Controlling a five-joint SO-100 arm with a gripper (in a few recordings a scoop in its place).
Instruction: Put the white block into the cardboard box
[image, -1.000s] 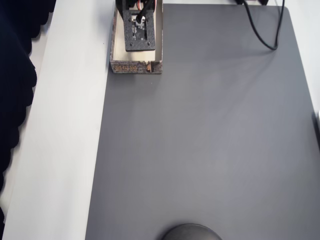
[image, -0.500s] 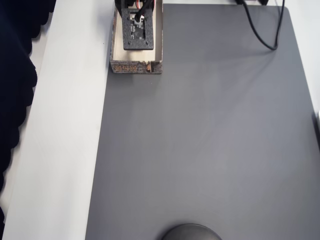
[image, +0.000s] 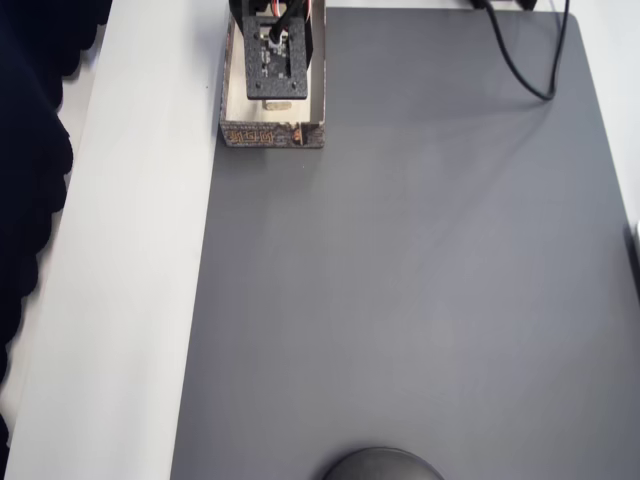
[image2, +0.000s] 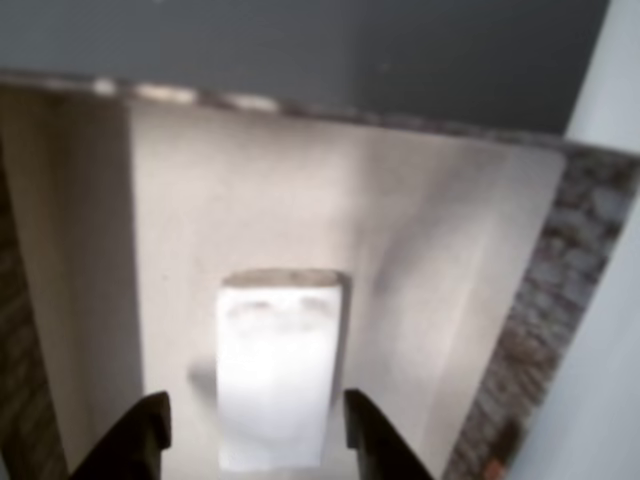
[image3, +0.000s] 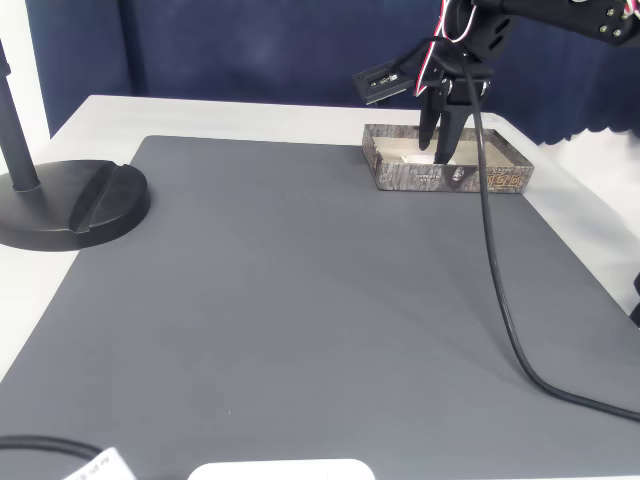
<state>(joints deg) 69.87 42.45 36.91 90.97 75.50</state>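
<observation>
In the wrist view my pincer (image2: 250, 430) hangs over the cardboard box (image2: 90, 250), its two dark fingertips (image2: 150, 425) spread apart with gaps on either side of the white block (image2: 278, 375). The block lies flat on the cream floor of the box, between my fingertips but touched by neither as far as I can see, its long side running away from me toward the far wall of the box. A soft shadow sits beside the block on the box floor.

In the fixed view, nearest the camera, a black cable (image3: 500, 290) trails across the grey mat (image3: 300, 300), well short of the box. Left of the box, near the mat's edge, stands a round black stand base (image3: 75, 205) on the white tabletop (image3: 250, 112). Farther back, the box (image3: 445, 177) sits at the mat's far edge, its patterned side with orange marks facing the camera, and my pincer (image3: 445, 125) points down into it.

From overhead, my pincer (image: 272, 60) covers much of the box (image: 270, 134), but one end of the block shows there.
</observation>
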